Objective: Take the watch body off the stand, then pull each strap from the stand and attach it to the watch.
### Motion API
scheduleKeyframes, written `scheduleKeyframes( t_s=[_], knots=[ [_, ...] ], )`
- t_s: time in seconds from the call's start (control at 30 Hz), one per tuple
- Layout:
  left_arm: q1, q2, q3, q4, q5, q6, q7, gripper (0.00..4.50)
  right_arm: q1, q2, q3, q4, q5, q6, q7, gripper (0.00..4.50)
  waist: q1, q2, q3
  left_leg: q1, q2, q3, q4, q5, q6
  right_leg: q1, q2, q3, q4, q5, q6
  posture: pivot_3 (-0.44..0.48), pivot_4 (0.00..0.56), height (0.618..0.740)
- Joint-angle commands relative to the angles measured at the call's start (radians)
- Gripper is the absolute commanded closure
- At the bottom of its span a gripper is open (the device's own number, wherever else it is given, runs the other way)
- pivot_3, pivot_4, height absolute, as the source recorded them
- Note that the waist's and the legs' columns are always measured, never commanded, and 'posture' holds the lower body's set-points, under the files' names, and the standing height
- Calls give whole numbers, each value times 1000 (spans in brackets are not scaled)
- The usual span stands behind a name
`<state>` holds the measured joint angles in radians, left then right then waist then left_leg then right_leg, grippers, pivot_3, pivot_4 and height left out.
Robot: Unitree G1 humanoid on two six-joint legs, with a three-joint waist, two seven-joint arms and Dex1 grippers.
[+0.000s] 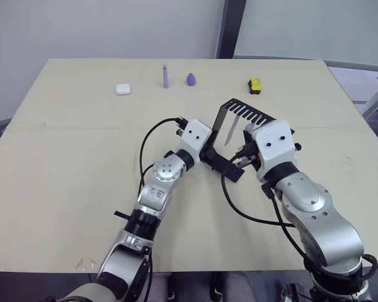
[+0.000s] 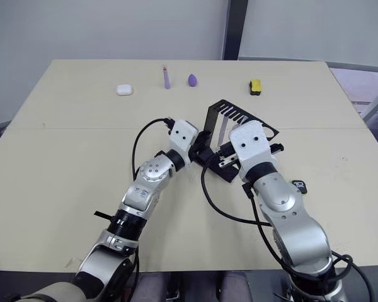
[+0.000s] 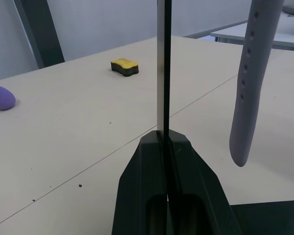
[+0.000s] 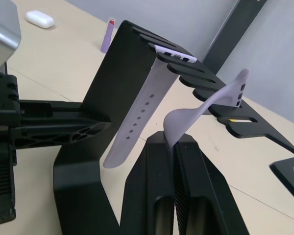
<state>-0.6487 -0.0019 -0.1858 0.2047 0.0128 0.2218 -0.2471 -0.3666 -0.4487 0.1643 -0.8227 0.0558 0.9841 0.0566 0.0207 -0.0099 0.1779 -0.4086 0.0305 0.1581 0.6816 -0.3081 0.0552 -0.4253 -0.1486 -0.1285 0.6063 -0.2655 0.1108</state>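
The left gripper [image 3: 162,142] clamps the upright of the thin black sheet-metal stand [image 1: 222,119], steadying it on the beige table [image 1: 63,163]. Under the stand's comb-slotted arm, one pale lavender silicone strap [image 4: 137,115] hangs free. To the right of it, the right gripper [image 4: 172,139] pinches the tip of the second lavender strap [image 4: 210,103], bending it away from its slot. The small watch body [image 2: 298,186] lies on the table beyond the stand's right side. Strap removal appears underway; next likely a steady outward pull.
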Motion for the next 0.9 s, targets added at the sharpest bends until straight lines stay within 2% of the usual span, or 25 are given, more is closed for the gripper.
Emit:
scheduleKeyframes(
  t_s=[0.03,0.3,0.63,0.9],
  knots=[
    [15,0,-2,-29,8,13,3,4500,7,-41,2,-65,-30,-60,39,4457,0,0,0,0,0,0,0,0,0,0,0,0,0,0,0,0,150,740],
    [32,1,2,-38,9,25,7,4500,8,-133,4,-100,-51,-125,129,4457,2,0,0,0,0,0,0,0,0,0,0,0,-1,0,0,0,150,740],
    [41,0,-4,-58,10,36,7,4500,94,-212,9,-121,-130,-203,169,4457,4,0,0,0,0,0,0,0,0,0,-1,-1,-1,0,0,0,150,740],
    [39,-2,-10,-56,10,34,6,4500,88,-142,-21,-103,-149,-168,150,4457,3,0,0,0,0,-1,0,0,0,0,-1,-1,-1,0,0,0,150,740]
  ],
)
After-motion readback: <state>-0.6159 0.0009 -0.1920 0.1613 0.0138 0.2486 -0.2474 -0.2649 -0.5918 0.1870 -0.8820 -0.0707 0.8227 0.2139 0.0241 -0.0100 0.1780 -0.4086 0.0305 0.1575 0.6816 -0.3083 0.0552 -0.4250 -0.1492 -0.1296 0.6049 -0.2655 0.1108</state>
